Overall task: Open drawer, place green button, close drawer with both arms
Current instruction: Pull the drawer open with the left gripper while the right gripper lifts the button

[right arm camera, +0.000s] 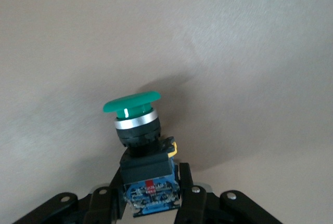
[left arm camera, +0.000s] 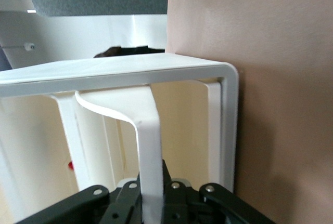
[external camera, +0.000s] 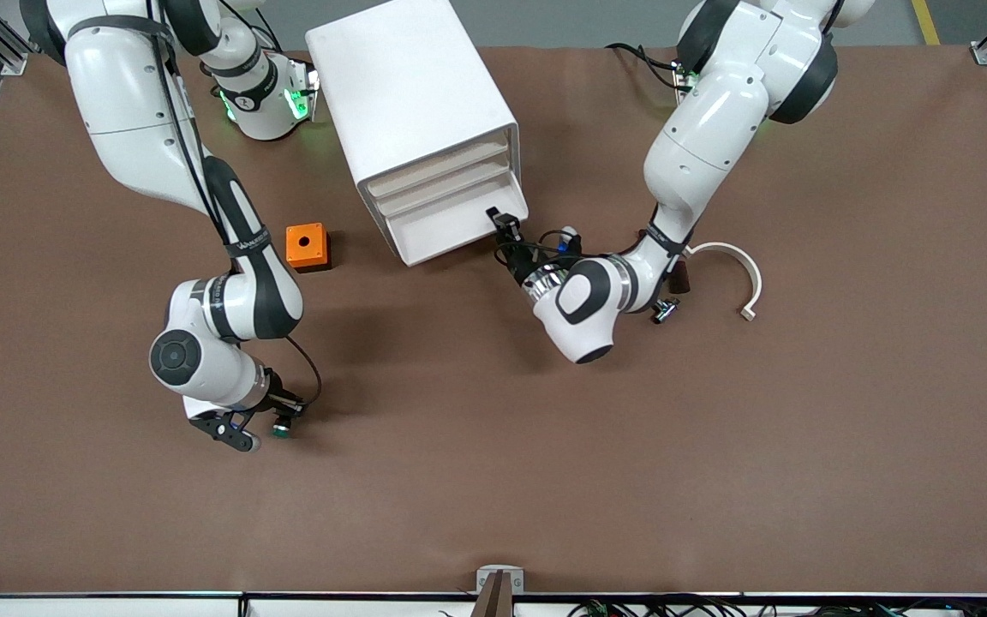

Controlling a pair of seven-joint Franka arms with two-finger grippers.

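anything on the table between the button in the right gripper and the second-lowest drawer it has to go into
Nothing visible. The right gripper holds the button over bare table. The orange box sits toward the right arm's end, beside the cabinet, off the direct line. The left gripper grips the drawer at its front corner.

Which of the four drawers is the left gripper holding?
The second-lowest drawer: the left gripper is clamped on its front handle, at the cabinet's second-lowest slot, under the top two.
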